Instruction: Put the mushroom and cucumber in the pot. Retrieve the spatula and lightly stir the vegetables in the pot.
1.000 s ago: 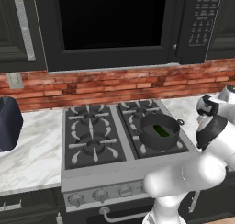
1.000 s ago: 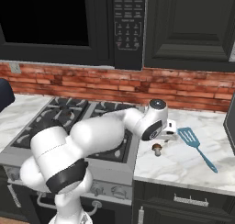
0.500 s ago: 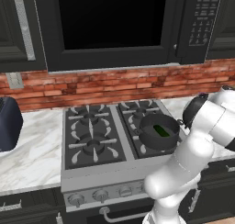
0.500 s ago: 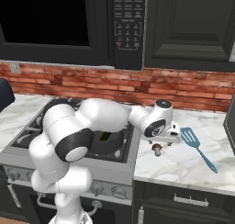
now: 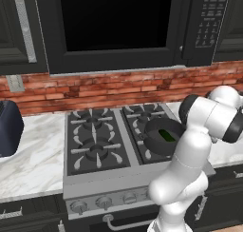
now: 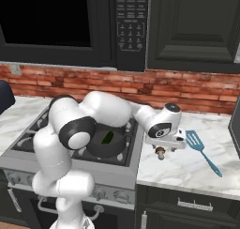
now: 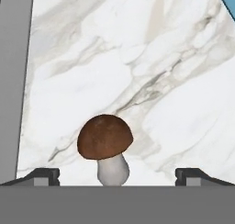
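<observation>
The mushroom (image 7: 105,140), brown-capped with a pale stem, lies on its side on the marble counter right of the stove. My gripper (image 7: 118,175) hangs open just over it, and each fingertip (image 7: 43,175) stands well clear of it at the side. From the right base view the hand (image 6: 161,146) hovers directly above the mushroom (image 6: 161,152). The dark pot (image 6: 117,153) sits on the stove's front right burner with the green cucumber (image 6: 108,137) inside; it also shows as pot (image 5: 152,129) and cucumber (image 5: 166,135). The light blue spatula (image 6: 201,150) lies flat on the counter right of the mushroom.
The gas stove (image 5: 95,140) has bare grates on its left burners. A dark blue rounded object (image 5: 7,126) sits on the left counter. Brick backsplash and a microwave (image 6: 131,26) stand behind and above. Marble counter (image 6: 187,174) spreads in front of the spatula.
The arm's elbow has swung over the stove while the hand settled lower over the mushroom. The jaws stayed wide open; mushroom, cucumber and spatula have not moved.
</observation>
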You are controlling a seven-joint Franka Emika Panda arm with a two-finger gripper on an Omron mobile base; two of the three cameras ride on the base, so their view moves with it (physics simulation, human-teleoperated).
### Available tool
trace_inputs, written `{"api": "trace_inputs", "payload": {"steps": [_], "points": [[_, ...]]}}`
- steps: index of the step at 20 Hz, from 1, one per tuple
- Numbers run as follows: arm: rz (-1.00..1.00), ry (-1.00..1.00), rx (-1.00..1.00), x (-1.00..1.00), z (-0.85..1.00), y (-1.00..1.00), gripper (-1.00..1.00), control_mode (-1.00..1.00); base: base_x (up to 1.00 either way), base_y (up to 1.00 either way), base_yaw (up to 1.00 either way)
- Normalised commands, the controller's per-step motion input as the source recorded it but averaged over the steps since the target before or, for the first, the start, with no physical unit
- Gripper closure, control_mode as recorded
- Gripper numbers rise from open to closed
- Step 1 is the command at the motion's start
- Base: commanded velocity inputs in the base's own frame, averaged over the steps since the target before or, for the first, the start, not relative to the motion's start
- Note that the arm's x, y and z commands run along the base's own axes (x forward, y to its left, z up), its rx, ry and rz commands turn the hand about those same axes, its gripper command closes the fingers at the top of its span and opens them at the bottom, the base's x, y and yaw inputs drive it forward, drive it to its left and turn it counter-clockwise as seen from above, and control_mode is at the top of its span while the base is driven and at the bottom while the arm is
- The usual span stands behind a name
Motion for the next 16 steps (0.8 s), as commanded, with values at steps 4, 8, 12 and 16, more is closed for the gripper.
{"api": "trace_inputs", "payload": {"steps": [4,8,12,16], "points": [[0.06,0.00,0.05,-0.01,-0.06,0.05,-1.00,-1.00,0.00,0.00,0.00],[0.06,0.00,0.00,-0.03,0.00,0.10,-1.00,-1.00,0.00,0.00,0.00],[0.06,0.00,0.00,0.00,0.00,0.14,-1.00,-1.00,0.00,0.00,0.00],[0.07,0.00,0.00,-0.10,0.00,0.20,-1.00,-1.00,0.00,0.00,0.00]]}}
